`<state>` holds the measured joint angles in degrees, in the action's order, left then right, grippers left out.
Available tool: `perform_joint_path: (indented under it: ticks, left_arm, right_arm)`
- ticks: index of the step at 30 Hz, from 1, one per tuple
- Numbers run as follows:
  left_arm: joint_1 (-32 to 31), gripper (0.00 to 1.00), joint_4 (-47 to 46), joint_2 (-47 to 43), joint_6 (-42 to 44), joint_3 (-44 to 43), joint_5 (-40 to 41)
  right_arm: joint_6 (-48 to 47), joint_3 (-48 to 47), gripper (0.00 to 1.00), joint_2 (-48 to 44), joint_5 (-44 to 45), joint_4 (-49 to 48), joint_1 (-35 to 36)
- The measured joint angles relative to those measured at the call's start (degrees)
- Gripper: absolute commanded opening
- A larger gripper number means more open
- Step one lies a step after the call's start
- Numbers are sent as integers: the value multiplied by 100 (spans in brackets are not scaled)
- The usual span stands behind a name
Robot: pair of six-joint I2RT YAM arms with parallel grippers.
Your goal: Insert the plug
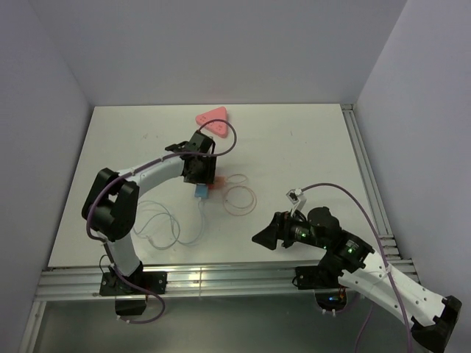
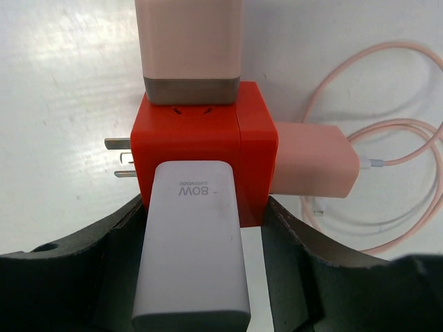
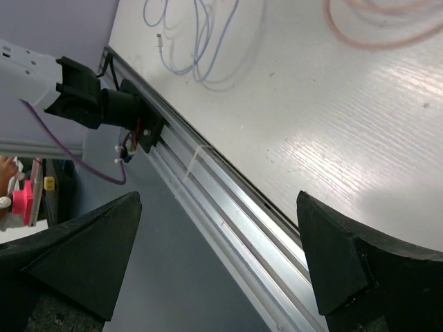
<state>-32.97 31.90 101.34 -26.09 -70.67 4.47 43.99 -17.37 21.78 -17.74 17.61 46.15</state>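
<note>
White charger (image 2: 190, 263) sits against red cube (image 2: 201, 138) on table (image 2: 55, 104). Left claw (image 2: 204, 211) straddles charger (grip unclear); right claw (image 3: 218, 207) apart, idle. Push straight, keep cube from sliding.

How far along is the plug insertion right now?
Done: two pink chargers sit in the red adapter cube. In hand: the white 80W charger lies between the fingers of the left gripper, butted against the cube; its prongs are hidden, so it looks seated. Left: confirm seating and let go; whether the fingers clamp it I cannot tell. The right gripper hangs open, empty.
</note>
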Motion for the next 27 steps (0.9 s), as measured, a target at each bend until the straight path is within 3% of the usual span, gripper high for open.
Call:
perform_joint_path:
  ticks: [1,3,4,5,16,27]
  left_arm:
    - [35,52,31,101,46,-129,7]
    - [94,62,26,227,111,-280,46]
    - [114,91,20,251,142,-308,68]
    - [131,99,11,254,181,-310,85]
    - [192,99,7,103,260,-310,142]
    - [192,100,-146,-1849,140,120,-96]
  right_arm:
    - [15,13,100,-81,50,103,0]
    - [50,13,100,-225,138,243,0]
    - [57,13,100,-304,186,304,0]
    - [81,15,100,-400,223,376,0]
    - [258,173,100,-811,457,758,0]
    - [374,173,100,-715,654,800,0]
